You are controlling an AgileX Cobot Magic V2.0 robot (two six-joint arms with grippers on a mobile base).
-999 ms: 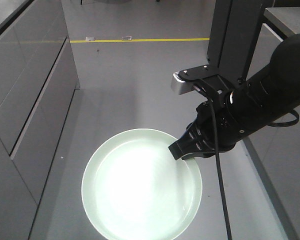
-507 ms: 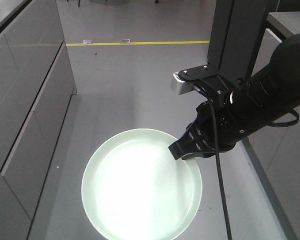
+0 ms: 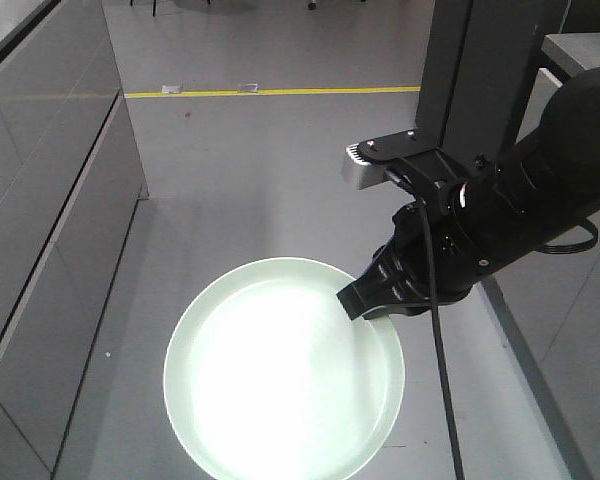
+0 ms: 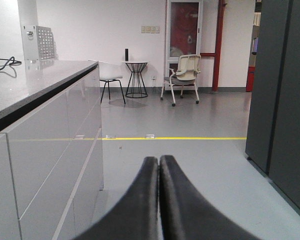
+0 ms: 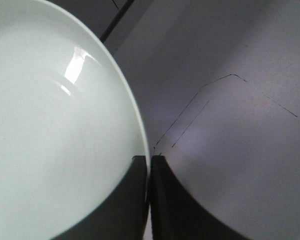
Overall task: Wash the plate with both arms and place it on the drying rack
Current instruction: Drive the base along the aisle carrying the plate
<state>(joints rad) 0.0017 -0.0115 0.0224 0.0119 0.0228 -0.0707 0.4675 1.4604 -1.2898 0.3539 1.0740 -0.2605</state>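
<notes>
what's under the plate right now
Only grey floor shows around the plate, which the right gripper pinches at its rim; whatever lies directly beneath is covered by the plate itself.

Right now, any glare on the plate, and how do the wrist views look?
Front view: plate centre blown out to white, only the rim keeps its tint. Right wrist view: plate evenly exposed, one small highlight; right gripper near-black, soft. Left wrist view: chair in the distance sharp, left gripper dark, featureless.
</notes>
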